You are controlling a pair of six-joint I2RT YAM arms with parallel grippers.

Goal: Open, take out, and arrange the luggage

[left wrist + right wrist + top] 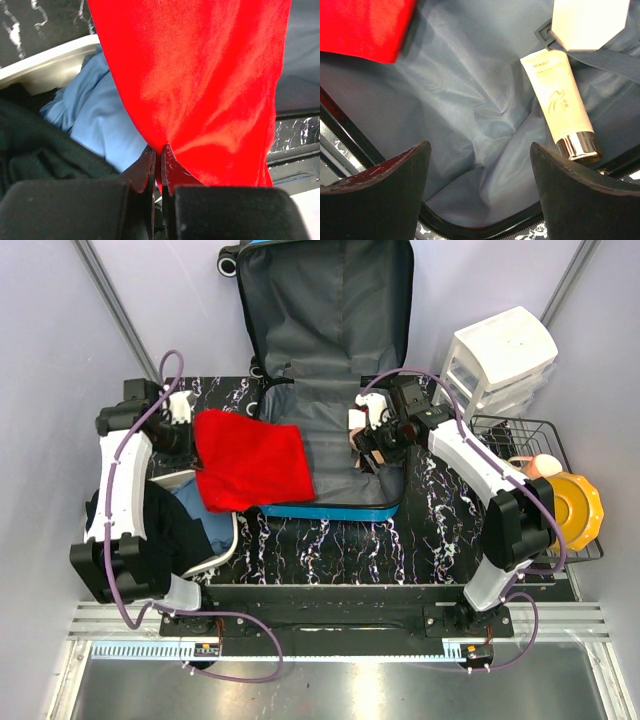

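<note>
The blue suitcase (330, 508) lies open on the table, its lid (325, 310) standing up at the back and its grey lining (470, 100) showing. My left gripper (159, 150) is shut on the edge of a red cloth (200, 75). The cloth (250, 460) hangs over the suitcase's left rim and over the white tub (222, 548). My right gripper (480, 150) is open and empty over the right part of the suitcase bottom. A cream tube with a shiny cap (565, 107) lies on the lining just ahead of the open fingers.
The white tub holds a light-blue garment (100, 120) and a dark one (35, 150). A white drawer unit (500, 355) stands at the back right. A wire basket (520, 430) beside it holds a yellow plate (575, 510) and a peach cup (545, 465).
</note>
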